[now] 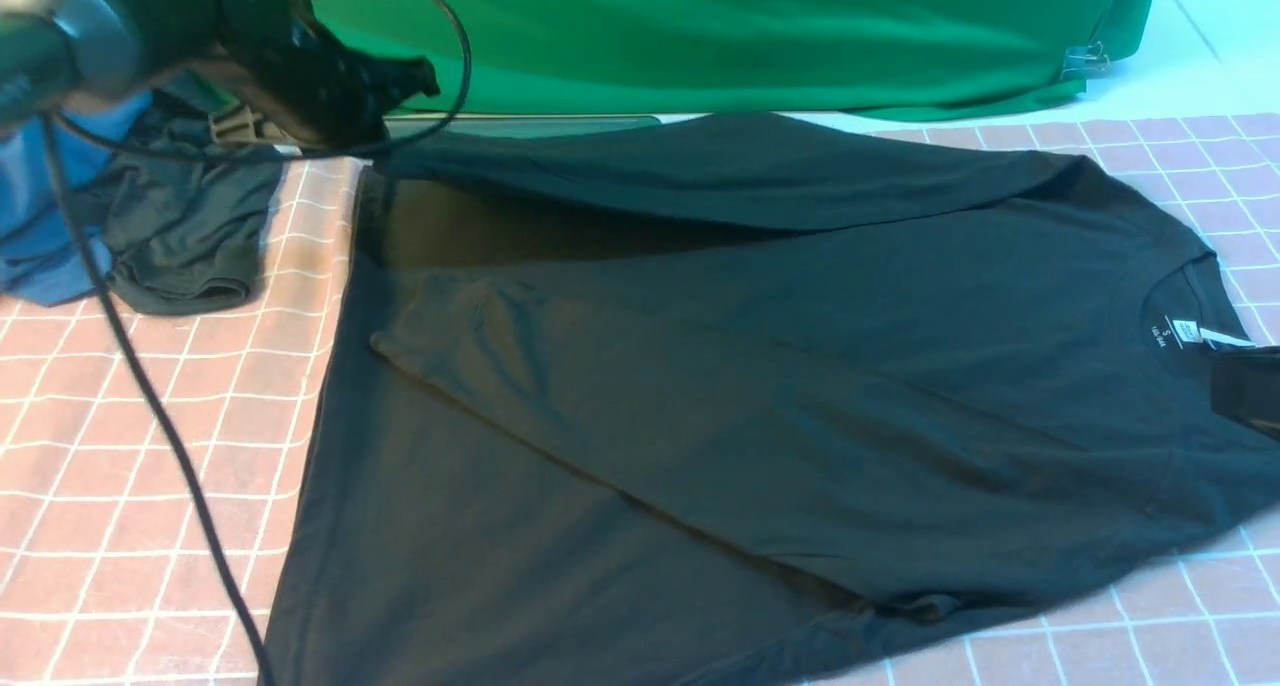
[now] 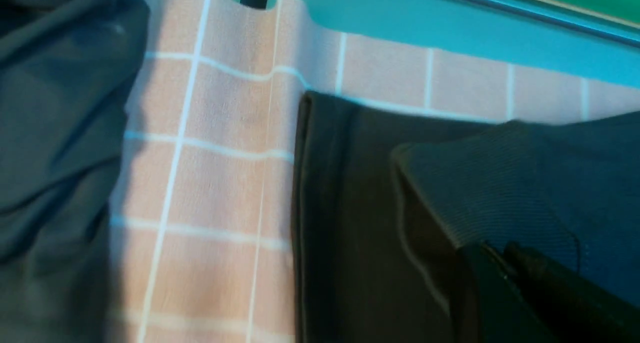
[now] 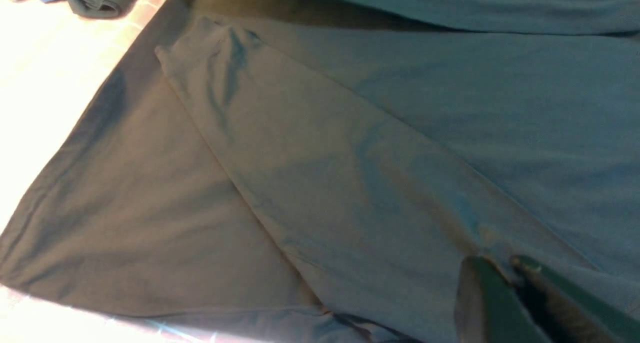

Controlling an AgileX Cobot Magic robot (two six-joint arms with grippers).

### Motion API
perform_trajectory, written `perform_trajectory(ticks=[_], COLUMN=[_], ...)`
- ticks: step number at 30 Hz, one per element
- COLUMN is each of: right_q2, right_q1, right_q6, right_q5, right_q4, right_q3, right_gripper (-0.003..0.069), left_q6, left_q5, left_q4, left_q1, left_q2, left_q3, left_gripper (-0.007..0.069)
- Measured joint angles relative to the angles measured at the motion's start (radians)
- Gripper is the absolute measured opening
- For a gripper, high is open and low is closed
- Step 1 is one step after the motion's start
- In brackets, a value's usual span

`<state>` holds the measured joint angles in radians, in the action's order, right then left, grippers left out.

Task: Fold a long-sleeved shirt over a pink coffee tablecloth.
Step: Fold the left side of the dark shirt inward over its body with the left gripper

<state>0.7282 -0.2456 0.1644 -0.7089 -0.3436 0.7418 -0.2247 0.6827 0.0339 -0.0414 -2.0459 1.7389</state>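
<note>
The black long-sleeved shirt (image 1: 760, 406) lies spread on the pink coffee tablecloth (image 1: 130, 466), collar and label to the right. Its near sleeve is folded across the body, cuff (image 1: 385, 346) at the left. The far sleeve (image 1: 720, 166) stretches left, lifted off the cloth. My left gripper (image 1: 405, 76) hangs at the back left, shut on that sleeve's ribbed cuff (image 2: 480, 193), above the tablecloth (image 2: 220, 183). My right gripper (image 1: 1245, 391) sits at the right edge beside the collar; in its wrist view the gripper (image 3: 502, 262) has its jaws nearly shut and empty above the shirt.
A dark grey-green garment (image 1: 185, 236) and a blue garment (image 1: 40, 216) lie bunched at the back left. A bright green cloth (image 1: 750, 36) hangs along the back, held by a clip (image 1: 1085, 61). A black cable (image 1: 150, 406) trails across the left side.
</note>
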Motion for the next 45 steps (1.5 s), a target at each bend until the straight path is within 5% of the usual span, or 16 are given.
perform_trajectory(ticks=[14,23,45], right_q2=[0.0,0.0,0.0], right_q1=[0.0,0.0,0.0], right_q6=[0.0,0.0,-0.033], right_q5=[0.0,0.024,0.113], right_q4=[0.001,0.032,0.153], right_q3=[0.0,0.0,0.0], right_gripper=[0.0106,0.0109,0.0118], left_q6=[0.001,-0.058,-0.131], left_q5=[0.34,0.514,0.532], left_q4=[0.069,-0.034,-0.112], left_q1=[-0.057,-0.135,-0.176], left_q2=[0.141,0.152,0.286], left_q3=[0.0,0.0,-0.272], left_gripper=[0.0026,0.0026,0.0026])
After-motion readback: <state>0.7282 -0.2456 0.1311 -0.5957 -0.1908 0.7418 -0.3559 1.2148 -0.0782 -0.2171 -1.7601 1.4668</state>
